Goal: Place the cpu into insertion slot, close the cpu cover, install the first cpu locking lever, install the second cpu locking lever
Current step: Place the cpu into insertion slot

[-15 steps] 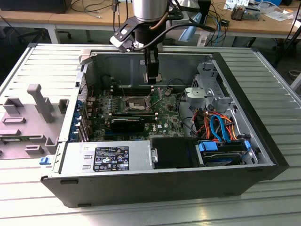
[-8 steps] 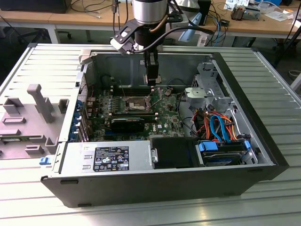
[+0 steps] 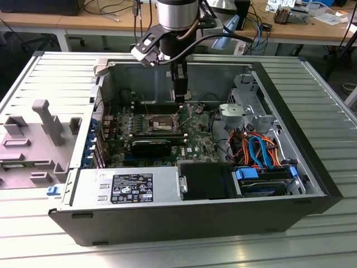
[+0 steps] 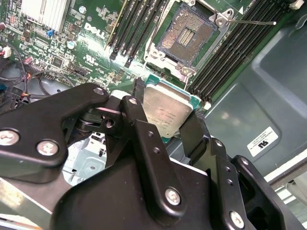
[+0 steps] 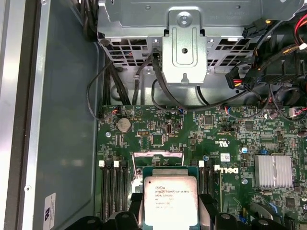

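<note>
Second wrist view, close up: the cpu [image 4: 164, 114] is a small flat square chip with a dull silver-grey metal top and a thin green border around its edge. Faint print marks the metal top. It is pinched on two opposite edges by the black fingers [image 4: 137, 108] of the gripper [image 4: 165, 119], which is closed on it. The chip hangs above the green board [image 4: 96, 43], clear of it.

Just beyond the chip lies the insertion slot [image 4: 184, 32], a square dark recess with a silver metal rim. The slot is uncovered and has no chip in it. Rows of long black memory slots [image 4: 139, 28] run along either side of it. A thin metal lever [image 4: 252, 22] sticks out from one corner of the slot.

The first wrist view looks straight down on the chip's silver top [image 5: 170, 199], with a dark finger at each side.

The exterior view shows the arm [image 3: 177, 17] reaching straight down from above into an open computer case [image 3: 167, 220] lying on its side. The gripper [image 3: 179, 100] points down, near the slot [image 3: 162, 124] but toward the case's far wall.
</note>
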